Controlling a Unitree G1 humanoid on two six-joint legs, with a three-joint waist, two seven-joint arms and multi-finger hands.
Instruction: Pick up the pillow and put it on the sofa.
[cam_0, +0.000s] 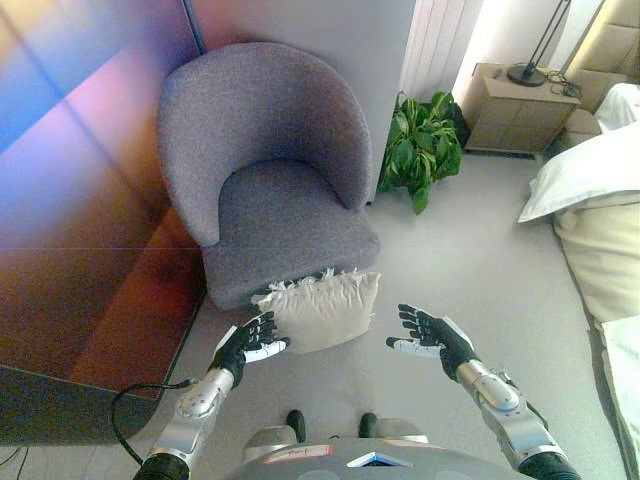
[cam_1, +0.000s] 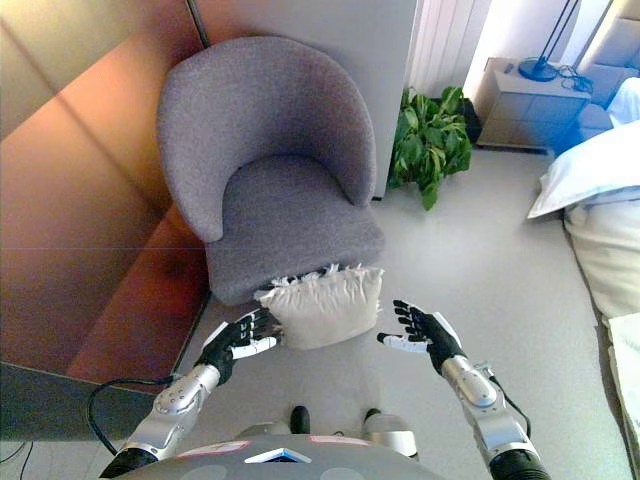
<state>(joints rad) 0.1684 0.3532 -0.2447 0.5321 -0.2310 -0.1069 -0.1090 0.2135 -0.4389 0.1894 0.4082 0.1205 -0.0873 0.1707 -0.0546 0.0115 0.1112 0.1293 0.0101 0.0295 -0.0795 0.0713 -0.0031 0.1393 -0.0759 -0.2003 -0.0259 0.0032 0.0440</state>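
Below, a cream pillow (cam_0: 322, 310) with a fringed top edge is standing on the pale grey floor (cam_0: 470, 270), leaning against the front of a grey upholstered tub chair (cam_0: 268, 170). The left hand (cam_0: 250, 339) is reaching in at the pillow's lower left corner, its fingers spread and nearly straight, the fingertips (cam_0: 270, 322) lying at the pillow's edge; whether they are pressing the fabric or only sitting just beside it cannot be told. It is gripping nothing. The right hand (cam_0: 430, 333) is hovering off the pillow's right side, apart from it, palm turned toward the cushion, its fingers wide and relaxed and its thumb pointing toward the pillow, holding nothing.

To the right of the chair, a leafy green potted plant (cam_0: 422, 140) is standing by a light wall, near a wooden bedside cabinet (cam_0: 510, 112) that is carrying the round base of a dark lamp (cam_0: 527, 72). At the right edge, a bed (cam_0: 605, 250) with pale bedding and a white bed pillow (cam_0: 580, 175) is showing, well apart from the hands. A reddish-brown wooden panel (cam_0: 90, 250) is filling the left side beside the chair.
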